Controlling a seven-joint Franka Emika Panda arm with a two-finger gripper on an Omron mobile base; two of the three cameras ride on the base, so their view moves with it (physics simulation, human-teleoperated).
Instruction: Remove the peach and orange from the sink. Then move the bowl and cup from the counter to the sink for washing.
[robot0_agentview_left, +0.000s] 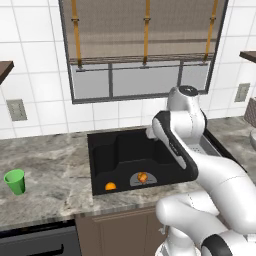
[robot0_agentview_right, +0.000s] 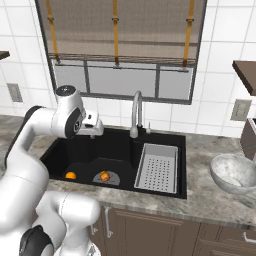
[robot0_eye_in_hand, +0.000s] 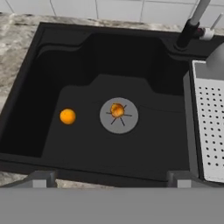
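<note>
Left base view – sink (robot0_agentview_left: 100, 150): black basin in the counter (robot0_agentview_left: 45, 165); orange (robot0_agentview_left: 110, 186) near its left wall; peach (robot0_agentview_left: 142, 177) just right of it on the drain plate (robot0_agentview_left: 148, 180).
Left base view – cup (robot0_agentview_left: 15, 181): upright on the counter, well left of the sink, near the front edge.
Right base view – bowl (robot0_agentview_right: 233, 172): on the counter right of the sink; a grey rack (robot0_agentview_right: 159, 168) fills the basin's right part.
Right base view – faucet (robot0_agentview_right: 135, 114): at the back rim.
Hand view – gripper (robot0_eye_in_hand: 112, 178): jaws spread wide, holding nothing, above the front rim.
Hand view – fruit: peach mid-plate, orange apart to its left, both free all round.
Handling: both probably light, round and prone to roll; the peach likely softer. Take either across its middle from above, squeezing gently.
</note>
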